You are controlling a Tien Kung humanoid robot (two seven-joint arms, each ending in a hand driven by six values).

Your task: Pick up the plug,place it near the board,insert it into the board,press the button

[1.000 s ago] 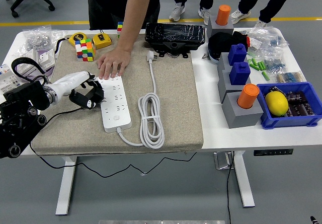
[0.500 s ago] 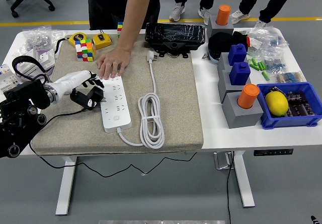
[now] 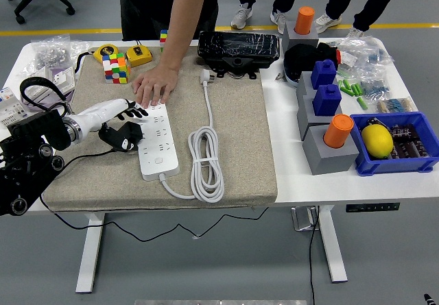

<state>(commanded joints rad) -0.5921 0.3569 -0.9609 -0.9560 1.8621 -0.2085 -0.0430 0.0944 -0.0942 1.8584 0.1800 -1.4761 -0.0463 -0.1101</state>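
Left hand (image 3: 122,110) seen with fingers spread, holding nothing, above the black plug (image 3: 121,136). Plug sits in the left edge of the white power strip (image 3: 157,142), which is steadied by a person's hand (image 3: 154,86). Pick-up judged already done; a press of the button is called for next. No writing legible.

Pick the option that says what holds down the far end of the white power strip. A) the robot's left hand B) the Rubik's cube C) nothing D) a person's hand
D: a person's hand lies flat on the far end of the power strip, while the robot's left hand is at its left edge.
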